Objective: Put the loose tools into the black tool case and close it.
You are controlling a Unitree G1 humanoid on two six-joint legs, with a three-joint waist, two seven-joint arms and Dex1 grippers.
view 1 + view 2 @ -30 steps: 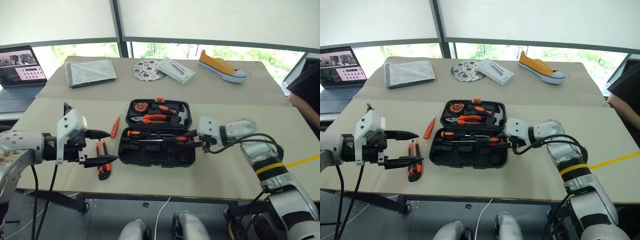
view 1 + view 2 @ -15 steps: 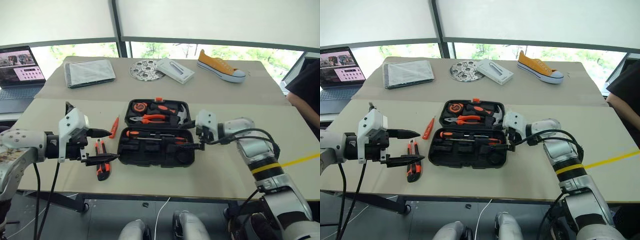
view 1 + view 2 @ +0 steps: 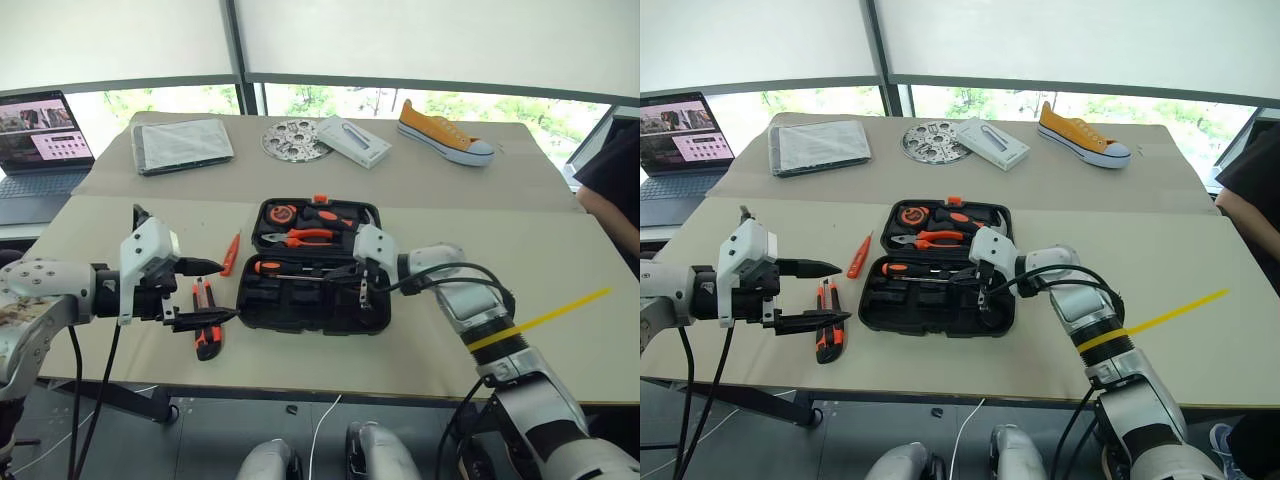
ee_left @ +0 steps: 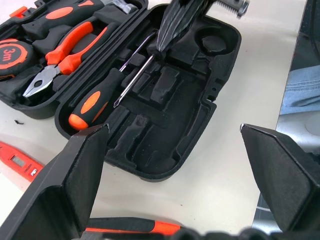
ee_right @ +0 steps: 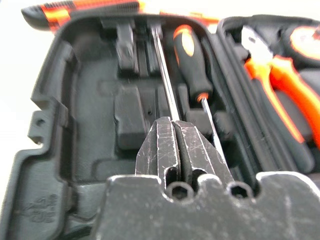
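1. Case first: black tool case (image 3: pixel 313 270) lies open in the middle of the surface (image 3: pixel 450 340); the far half holds pliers (image 3: pixel 305 237), a tape measure (image 3: pixel 279 213) and a hammer (image 3: pixel 352 225); the near half has a black-and-orange screwdriver (image 3: pixel 285 267) seated along its back edge, a second screwdriver lies beside it, under the right pincer.
2. Right pincer (image 3: pixel 982 283) sits over the near half of the case with its fingers pressed together; the right wrist view shows the closed tips right above a thin metal shaft lying in the tray; can't tell whether anything is actually pinched.
3. Left pincer (image 3: pixel 205 292) hangs just left of the case, spread wide, nothing in it; one finger above, one below.
4. Utility knife (image 3: pixel 205 318) lies on the surface under that left pincer, near the front edge; slim orange tester screwdriver (image 3: pixel 230 255) lies a bit further back, between the pincer and the case's far-left corner.
5. Background stuff: laptop (image 3: pixel 40 140), grey folded cloth (image 3: pixel 180 144), yellow sneaker (image 3: pixel 442 132).
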